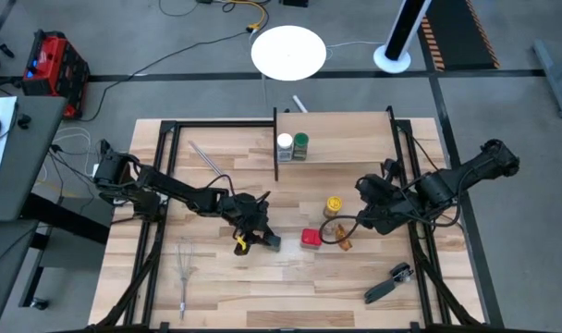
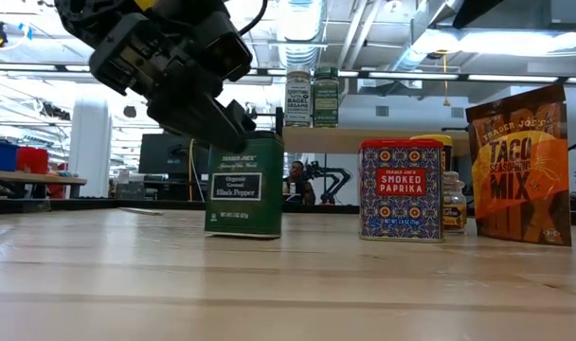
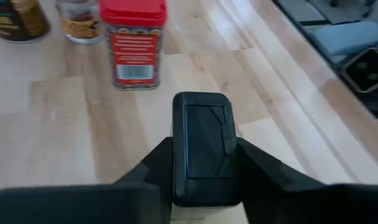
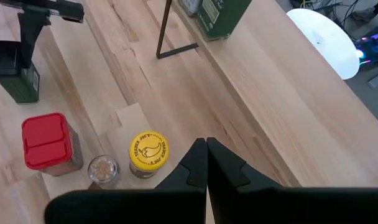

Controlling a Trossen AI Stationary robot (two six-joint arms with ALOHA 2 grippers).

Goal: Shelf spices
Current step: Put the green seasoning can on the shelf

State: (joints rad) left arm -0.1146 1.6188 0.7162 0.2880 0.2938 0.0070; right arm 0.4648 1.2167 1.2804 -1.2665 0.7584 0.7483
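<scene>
Left hand point(image 1: 260, 238) reaches low toward the table's middle, fingers clamped on something; right hand point(image 1: 362, 188) hovers right of centre, fingers pressed together.

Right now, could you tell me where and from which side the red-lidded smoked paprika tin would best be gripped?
Probably from above, across two opposite flat walls just under the lid. The red-lidded smoked paprika tin stands upright on the wood-plank table and is square, so flat faces suit the fingers. A small clear jar sits close beside it, so close across the other pair. The right gripper, shut, is farther off; the left gripper holds the dark green pepper tin.
</scene>
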